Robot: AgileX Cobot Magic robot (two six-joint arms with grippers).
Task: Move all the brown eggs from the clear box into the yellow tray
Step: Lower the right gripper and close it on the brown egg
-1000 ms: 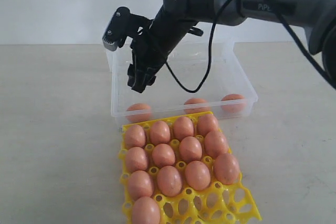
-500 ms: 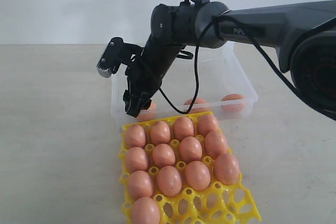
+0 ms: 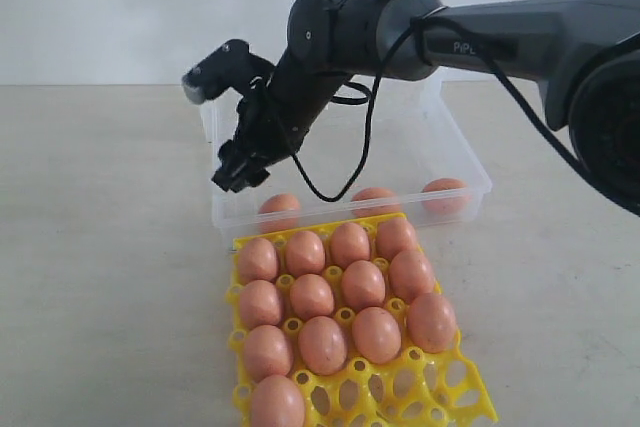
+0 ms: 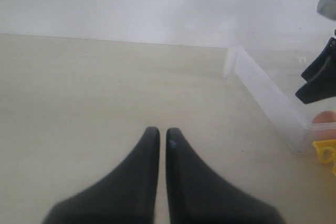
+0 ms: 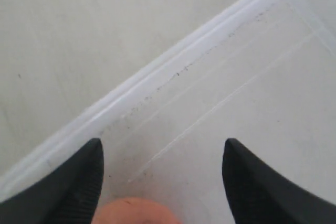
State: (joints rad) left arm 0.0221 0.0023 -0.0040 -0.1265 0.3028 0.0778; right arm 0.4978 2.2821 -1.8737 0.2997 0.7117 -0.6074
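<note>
Thirteen eggs (image 3: 322, 344) sit in the tray (image 3: 440, 402), three are left in the box (image 3: 462, 152) along its wall beside the tray, the right claw (image 3: 237, 179) hovers spread and empty over one of them, and the left claw (image 4: 158, 140) is pressed together above the tabletop (image 4: 79, 87).

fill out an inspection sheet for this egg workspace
surface: beige table
job's things: clear box holds three brown eggs along its near wall; yellow tray shows thirteen
clutter: nothing seen
grippers: right gripper open over the box, an egg just below it; left gripper shut over bare table
cables: black cable loops from the right arm over the box
surroundings: plain white wall
</note>
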